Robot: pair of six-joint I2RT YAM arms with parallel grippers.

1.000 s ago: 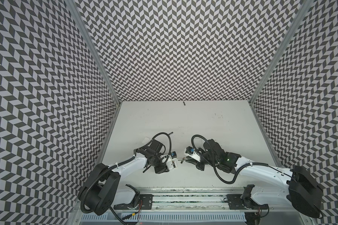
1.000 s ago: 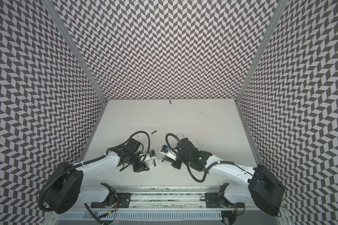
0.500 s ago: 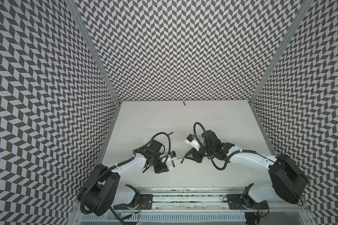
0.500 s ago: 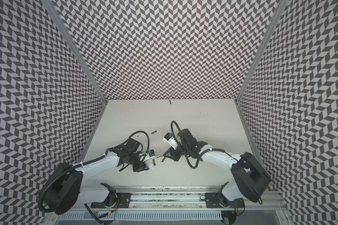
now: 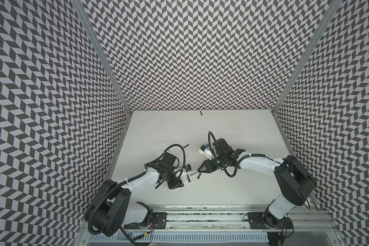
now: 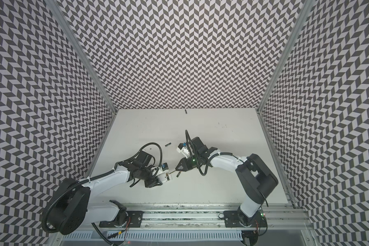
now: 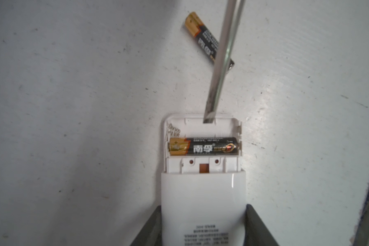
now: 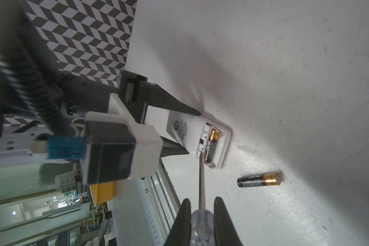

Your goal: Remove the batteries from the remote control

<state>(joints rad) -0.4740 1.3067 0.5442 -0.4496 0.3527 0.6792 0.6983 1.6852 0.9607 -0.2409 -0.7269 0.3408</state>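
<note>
In both top views the change over the last second is all in the right arm. Its elbow has swung in from the right side toward the middle and its wrist has drawn farther away, while the right gripper [image 5: 201, 169] has kept its nose just right of the remote [image 5: 188, 180]. The left arm has not moved. No battery has shifted that I can tell, so I read this as re-angling the screwdriver [image 5: 195, 173] for another pry rather than progress in itself. Three cells look to be out and one is left. The left gripper [image 5: 182, 181] lies low, reaching right and clamping the remote. The loose battery [image 5: 199, 181] rests just right of the remote, the middle battery [image 6: 168, 144] lies farther off, and the far battery [image 6: 185, 111] is by the back wall. In the left wrist view the two fingers [image 7: 150, 228] pinch the remote's sides. The seated battery [image 7: 202, 147] fills one slot and the other slot is bare down to its spring [image 7: 173, 132]. The screwdriver's tip sits at the rim of that bare slot, clear of the seated battery. In the right wrist view the right jaws squeeze the screwdriver's clear handle, with the shaft pointing ahead to the end of the open bay.
</note>
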